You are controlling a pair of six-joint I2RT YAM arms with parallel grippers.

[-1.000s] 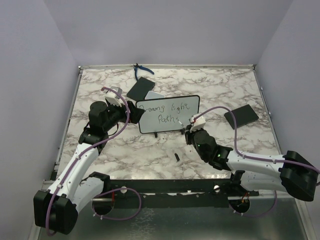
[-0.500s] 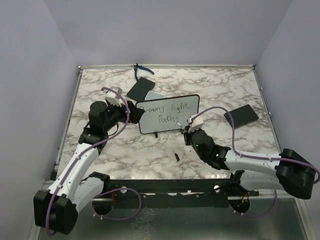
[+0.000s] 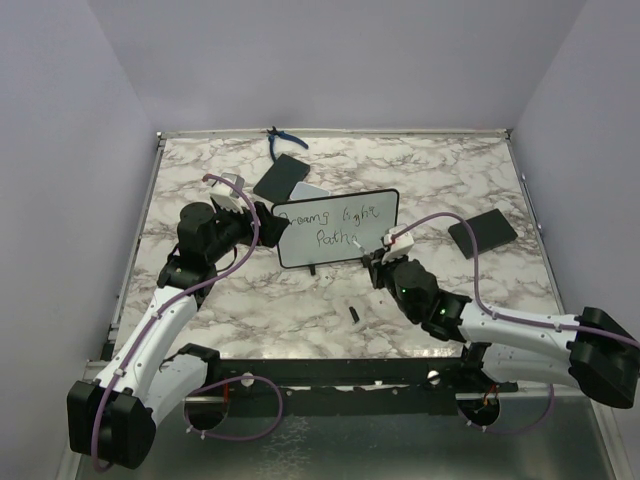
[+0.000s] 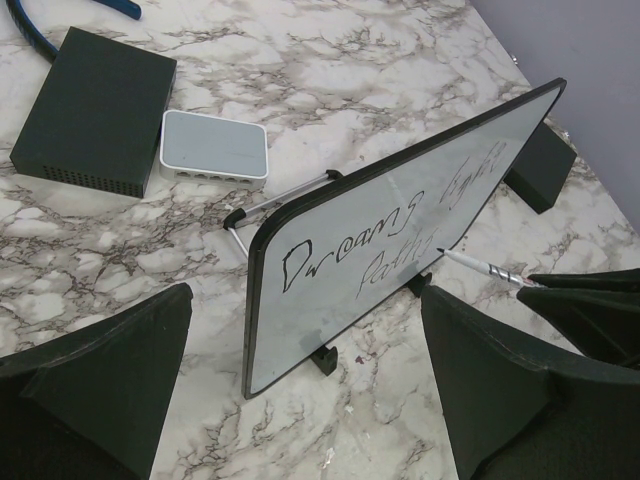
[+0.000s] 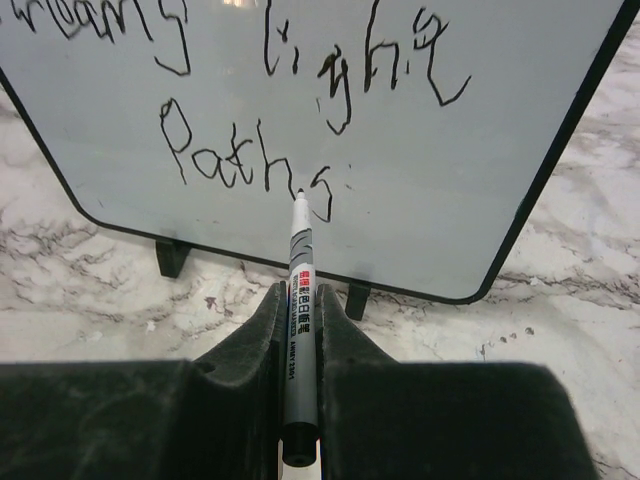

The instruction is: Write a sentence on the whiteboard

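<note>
You are holding the marker [image 5: 299, 255] in the clamped-shut right gripper [image 5: 298, 292] at the sentence [image 5: 245, 160] on the whiteboard [image 3: 337, 229], standing mid-way across the table [image 3: 240, 300]. The left gripper [image 4: 305, 330] is gaping open short of its end, so a hard push risks toppling it.

The table [image 3: 250, 300] has a top that looks like white stone with grey and brown wiggly lines. A thin silver rail [image 3: 330, 131] runs along its far edge and down both sides. Three plain walls stand close around it: the back wall [image 3: 330, 60], the left wall [image 3: 60, 200] and the right wall [image 3: 600, 120]. They are all pale purple. At the near edge is a dark bar [image 3: 330, 372], and below it a dull grey metal sheet [image 3: 350, 445]. The light is soft and even.
</note>
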